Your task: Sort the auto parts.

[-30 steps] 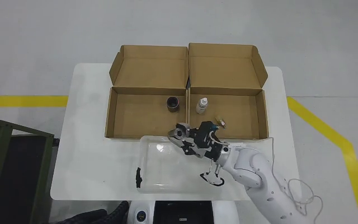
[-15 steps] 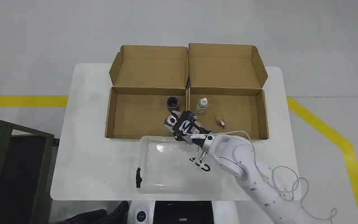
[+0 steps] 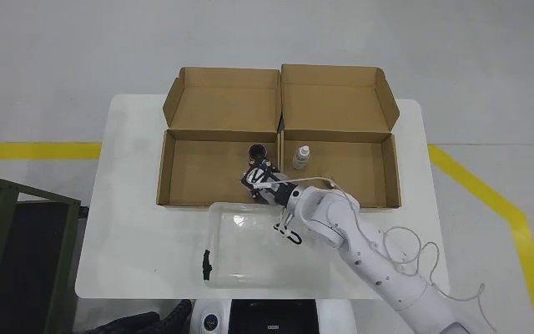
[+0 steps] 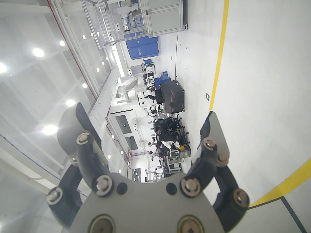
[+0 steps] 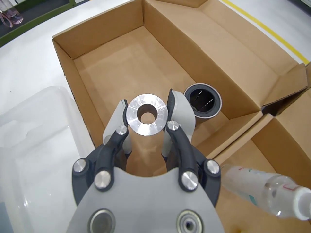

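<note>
Gripper, right [image 5: 147,109] [image 3: 260,179]: fingers clamped on either side of silver metal ring [image 5: 156,106], bored face up. Held at the left cardboard box [image 5: 121,69] [image 3: 200,171], close to the front wall and the right-hand end; contact with the box floor not discernible.

Black cylindrical sleeve [image 5: 203,103] [image 3: 258,153]: upright on the same box floor, just beside the ring, open end up.

Right cardboard box [image 3: 359,171]: adjoining, lid flap open; small clear bottle [image 3: 301,156] [image 5: 257,190] inside, near the shared wall.

Clear plastic tray [image 3: 242,250] [image 5: 36,122]: on white table [image 3: 125,167], in front of the boxes; small black part [image 3: 205,265] at its left edge.

Gripper, left [image 4: 145,112]: fingers spread apart, nothing between them, pointed away toward the room.
</note>
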